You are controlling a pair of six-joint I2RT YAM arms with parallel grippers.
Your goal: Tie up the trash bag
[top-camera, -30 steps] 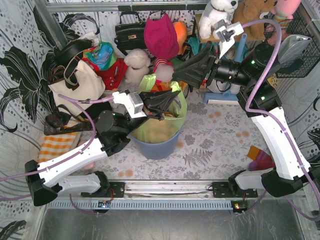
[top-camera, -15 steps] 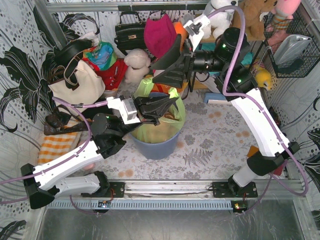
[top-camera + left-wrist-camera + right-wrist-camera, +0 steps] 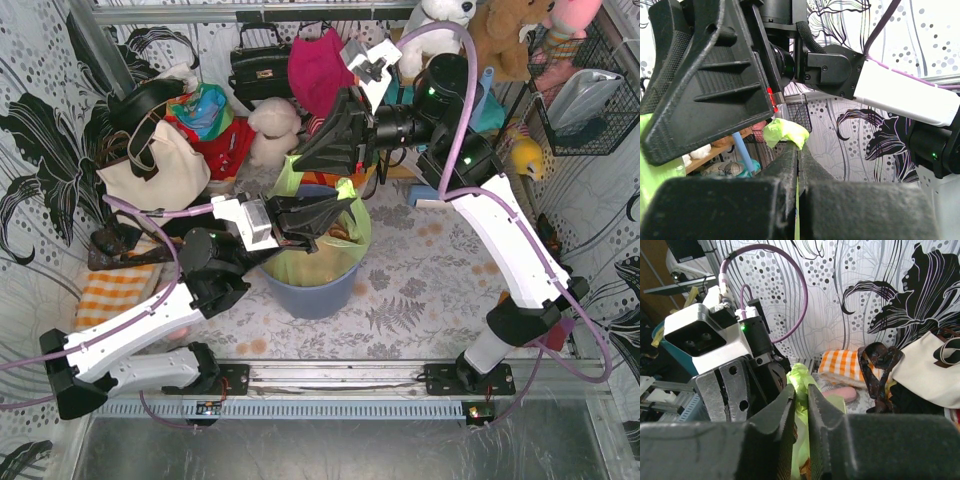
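Note:
The lime-green trash bag (image 3: 325, 252) sits in a blue-grey bin (image 3: 318, 292), with tan paper showing through. My left gripper (image 3: 345, 205) is over the bag's mouth and shut on a thin strip of the bag's plastic; in the left wrist view (image 3: 798, 150) a green tuft (image 3: 785, 132) sticks out past its tips. My right gripper (image 3: 297, 163) reaches in from the back right to the bag's raised far handle (image 3: 290, 175). In the right wrist view (image 3: 801, 387) its jaws stand narrowly apart with the green handle (image 3: 801, 374) loose between them.
A cream tote (image 3: 165, 170) with black straps stands at the left, with an orange checked cloth (image 3: 110, 290) in front of it. Plush toys, a black handbag (image 3: 258, 62) and a red hat (image 3: 320, 70) crowd the back. A wire basket (image 3: 590, 90) hangs at the right.
My right arm has swung left and down from the back right, bringing its jaws around the bag's far handle. My left gripper has kept its hold on the bag and barely moved.

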